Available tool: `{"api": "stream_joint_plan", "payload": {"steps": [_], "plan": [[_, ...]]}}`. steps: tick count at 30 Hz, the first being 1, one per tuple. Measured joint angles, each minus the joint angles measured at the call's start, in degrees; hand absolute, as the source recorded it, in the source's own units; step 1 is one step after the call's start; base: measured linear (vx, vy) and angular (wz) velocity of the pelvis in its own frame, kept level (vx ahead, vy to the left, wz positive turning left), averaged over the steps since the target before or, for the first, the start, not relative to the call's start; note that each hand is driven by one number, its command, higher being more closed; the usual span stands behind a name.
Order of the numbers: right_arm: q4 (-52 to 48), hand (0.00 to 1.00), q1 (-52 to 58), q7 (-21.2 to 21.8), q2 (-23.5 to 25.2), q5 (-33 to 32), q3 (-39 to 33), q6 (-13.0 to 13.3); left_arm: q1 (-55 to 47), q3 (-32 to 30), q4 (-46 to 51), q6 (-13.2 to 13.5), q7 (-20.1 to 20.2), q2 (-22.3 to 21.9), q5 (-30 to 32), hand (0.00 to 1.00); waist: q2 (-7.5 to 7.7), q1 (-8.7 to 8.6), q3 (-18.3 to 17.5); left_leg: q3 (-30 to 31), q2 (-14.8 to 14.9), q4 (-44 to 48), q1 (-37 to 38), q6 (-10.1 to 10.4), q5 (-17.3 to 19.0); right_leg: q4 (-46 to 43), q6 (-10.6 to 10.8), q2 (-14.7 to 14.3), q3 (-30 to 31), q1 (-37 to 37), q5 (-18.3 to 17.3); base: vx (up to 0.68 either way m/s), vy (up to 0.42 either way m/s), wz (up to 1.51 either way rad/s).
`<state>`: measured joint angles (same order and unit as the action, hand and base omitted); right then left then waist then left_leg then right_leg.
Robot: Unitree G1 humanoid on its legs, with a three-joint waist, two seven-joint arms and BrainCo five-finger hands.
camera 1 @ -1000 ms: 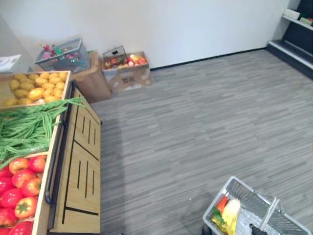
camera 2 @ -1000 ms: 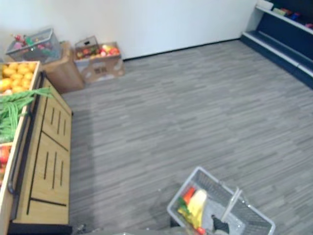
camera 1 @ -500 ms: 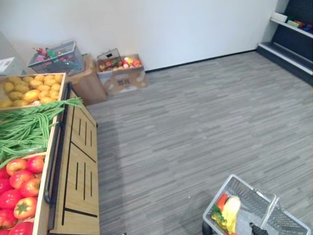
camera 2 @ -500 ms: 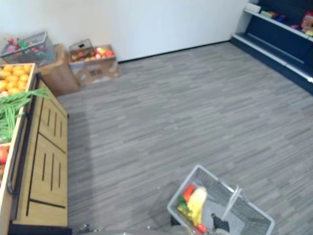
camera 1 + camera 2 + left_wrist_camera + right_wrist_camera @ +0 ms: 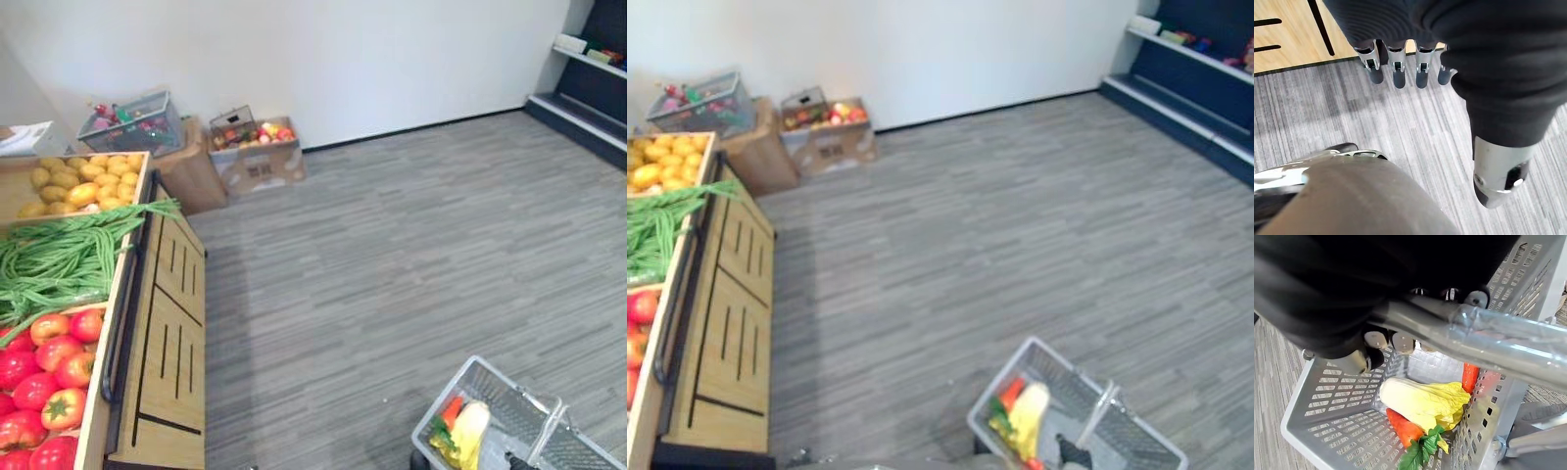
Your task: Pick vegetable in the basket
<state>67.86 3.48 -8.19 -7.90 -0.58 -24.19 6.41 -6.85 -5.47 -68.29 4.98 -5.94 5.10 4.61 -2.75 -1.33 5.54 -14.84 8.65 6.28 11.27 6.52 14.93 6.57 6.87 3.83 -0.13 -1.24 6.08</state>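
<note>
A grey plastic basket (image 5: 496,403) hangs low at my right side over the floor. My right hand (image 5: 1376,340) is shut on its clear handle (image 5: 1484,340), fingers curled round the bar. Inside lie a pale yellow cabbage (image 5: 1420,401), an orange carrot with green leaves (image 5: 1403,428) and a second carrot (image 5: 1469,374). On my left stands a wooden display stand (image 5: 167,343) with potatoes (image 5: 78,181), green beans (image 5: 59,259) and tomatoes (image 5: 49,362). My left hand (image 5: 1399,73) hangs open over the floor beside the stand's wooden front, holding nothing.
Cardboard boxes with produce (image 5: 257,157) and a wire basket (image 5: 132,122) stand against the white wall. Dark shelves (image 5: 588,78) run along the far right. Grey striped floor (image 5: 392,255) stretches between the stand and the shelves.
The whole picture has shifted a little, so the camera has moved. The basket hangs in my right hand as before.
</note>
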Motion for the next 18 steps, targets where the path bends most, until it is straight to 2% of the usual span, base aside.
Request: {"api": "stream_joint_plan", "payload": {"steps": [9,18], "plan": [[0.2,1.00,0.0,0.0,0.0,0.5,0.1,-0.1,0.1,3.5,0.0,0.0,0.1,0.6,-1.8,0.00,-0.28,-0.01,-0.2,0.2,0.6,0.0,0.0,0.4,-0.2,0.0,-0.2,-0.9,-0.5,-0.2,0.0,0.00,-0.026,0.01],[0.3,1.00,-0.1,-0.1,-0.1,0.6,1.3,-0.1,-0.1,4.0,-0.1,0.0,0.2,0.8,-2.1,0.00,-0.12,0.03,-0.3,1.4,0.6,0.1,-0.1,0.5,-0.4,0.0,-0.3,-0.6,-1.5,-0.8,-0.4,-0.03,-0.021,0.06]]}}
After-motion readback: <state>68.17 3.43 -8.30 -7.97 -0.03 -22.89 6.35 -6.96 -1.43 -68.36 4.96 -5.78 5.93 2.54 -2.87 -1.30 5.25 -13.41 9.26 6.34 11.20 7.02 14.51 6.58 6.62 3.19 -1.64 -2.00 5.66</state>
